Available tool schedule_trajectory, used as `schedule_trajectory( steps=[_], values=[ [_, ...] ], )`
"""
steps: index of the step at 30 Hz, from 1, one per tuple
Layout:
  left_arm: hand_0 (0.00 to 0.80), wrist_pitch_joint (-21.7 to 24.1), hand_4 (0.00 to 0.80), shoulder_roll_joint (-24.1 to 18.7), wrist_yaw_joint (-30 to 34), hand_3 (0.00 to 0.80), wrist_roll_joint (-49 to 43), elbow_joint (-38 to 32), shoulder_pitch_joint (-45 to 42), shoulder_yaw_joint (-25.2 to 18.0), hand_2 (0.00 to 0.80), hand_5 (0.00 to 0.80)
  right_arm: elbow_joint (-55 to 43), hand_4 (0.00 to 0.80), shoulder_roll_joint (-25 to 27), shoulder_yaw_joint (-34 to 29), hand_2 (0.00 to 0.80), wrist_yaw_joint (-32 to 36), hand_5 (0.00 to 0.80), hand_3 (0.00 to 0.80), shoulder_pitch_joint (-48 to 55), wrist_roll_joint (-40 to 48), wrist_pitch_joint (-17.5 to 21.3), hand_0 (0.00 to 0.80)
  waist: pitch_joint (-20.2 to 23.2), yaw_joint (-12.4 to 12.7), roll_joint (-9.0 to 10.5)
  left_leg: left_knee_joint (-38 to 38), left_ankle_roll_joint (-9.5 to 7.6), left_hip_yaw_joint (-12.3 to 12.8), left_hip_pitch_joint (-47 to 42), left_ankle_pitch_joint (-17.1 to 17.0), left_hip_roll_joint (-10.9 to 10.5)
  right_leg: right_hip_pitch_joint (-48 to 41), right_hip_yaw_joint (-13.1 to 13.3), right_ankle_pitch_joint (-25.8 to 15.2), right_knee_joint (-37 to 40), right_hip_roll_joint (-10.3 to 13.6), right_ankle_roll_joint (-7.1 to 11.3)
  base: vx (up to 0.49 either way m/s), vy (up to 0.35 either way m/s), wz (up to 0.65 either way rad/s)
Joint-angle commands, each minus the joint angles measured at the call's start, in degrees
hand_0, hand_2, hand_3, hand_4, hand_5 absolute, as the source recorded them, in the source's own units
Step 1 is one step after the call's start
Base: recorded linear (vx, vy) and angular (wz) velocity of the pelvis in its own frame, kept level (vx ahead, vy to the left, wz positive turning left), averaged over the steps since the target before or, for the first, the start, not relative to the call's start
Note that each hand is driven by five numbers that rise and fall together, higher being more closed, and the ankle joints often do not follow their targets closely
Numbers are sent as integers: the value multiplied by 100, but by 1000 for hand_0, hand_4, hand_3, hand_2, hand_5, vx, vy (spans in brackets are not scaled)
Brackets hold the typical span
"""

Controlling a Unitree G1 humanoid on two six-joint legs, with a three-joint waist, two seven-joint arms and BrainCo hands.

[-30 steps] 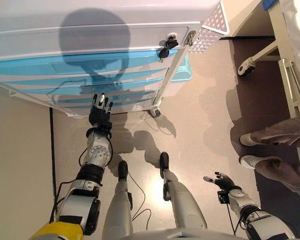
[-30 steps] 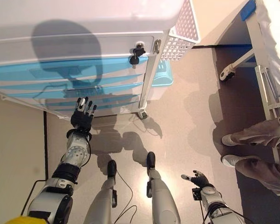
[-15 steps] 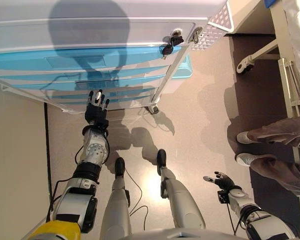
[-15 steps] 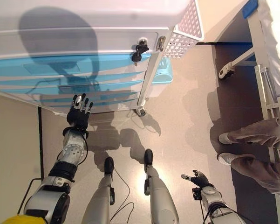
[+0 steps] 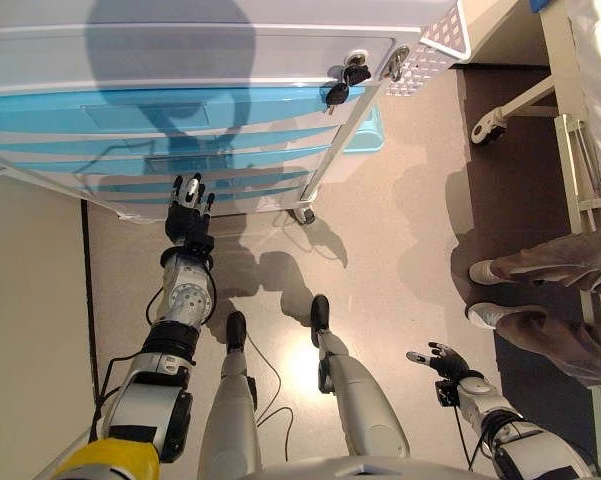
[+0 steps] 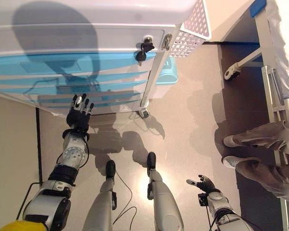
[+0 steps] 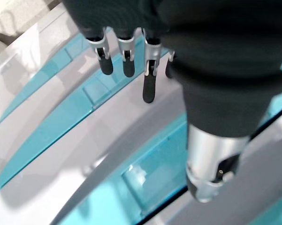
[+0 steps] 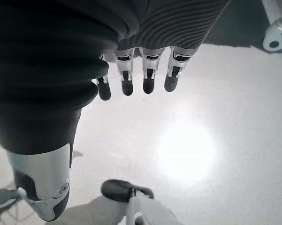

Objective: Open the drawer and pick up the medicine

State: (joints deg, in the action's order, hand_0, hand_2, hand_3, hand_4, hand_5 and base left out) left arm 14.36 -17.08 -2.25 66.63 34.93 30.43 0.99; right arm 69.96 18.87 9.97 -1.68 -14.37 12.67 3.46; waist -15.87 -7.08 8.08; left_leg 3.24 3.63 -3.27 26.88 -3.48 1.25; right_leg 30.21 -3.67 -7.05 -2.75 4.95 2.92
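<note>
Straight, spread fingers [image 7: 149, 89] of the left hand [image 5: 188, 212] reach toward the lower blue drawers [image 5: 210, 180], whose long fronts run crosswise on the white cart [image 5: 180, 40]; all are closed, medicine unseen. The right hand [image 5: 442, 361] hangs relaxed over the floor [image 5: 400, 230], near a person's shoes [image 5: 492, 295].

No text, label, number or sign can be read anywhere, including on the drawer cabinet [image 5: 180, 110]
</note>
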Motion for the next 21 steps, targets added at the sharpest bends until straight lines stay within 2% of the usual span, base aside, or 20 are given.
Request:
schedule_trajectory(
  steps=[1,21],
  values=[
    [0,266,0,-276,239,0,-27,-416,832,-130,0,0,-53,0,240,357,0,-18,0,0,89,136,84,0,204,-84,36,524,-269,-147,506,233,-280,188,-17,138,-394,-33,261,0,0,0],
    [0,198,0,-325,101,0,-190,-16,947,-136,0,0,-132,0,286,330,0,-33,0,0,122,192,84,0,271,-153,-48,662,-271,-135,721,284,-305,321,53,134,-431,-34,257,0,0,0]
  ],
)
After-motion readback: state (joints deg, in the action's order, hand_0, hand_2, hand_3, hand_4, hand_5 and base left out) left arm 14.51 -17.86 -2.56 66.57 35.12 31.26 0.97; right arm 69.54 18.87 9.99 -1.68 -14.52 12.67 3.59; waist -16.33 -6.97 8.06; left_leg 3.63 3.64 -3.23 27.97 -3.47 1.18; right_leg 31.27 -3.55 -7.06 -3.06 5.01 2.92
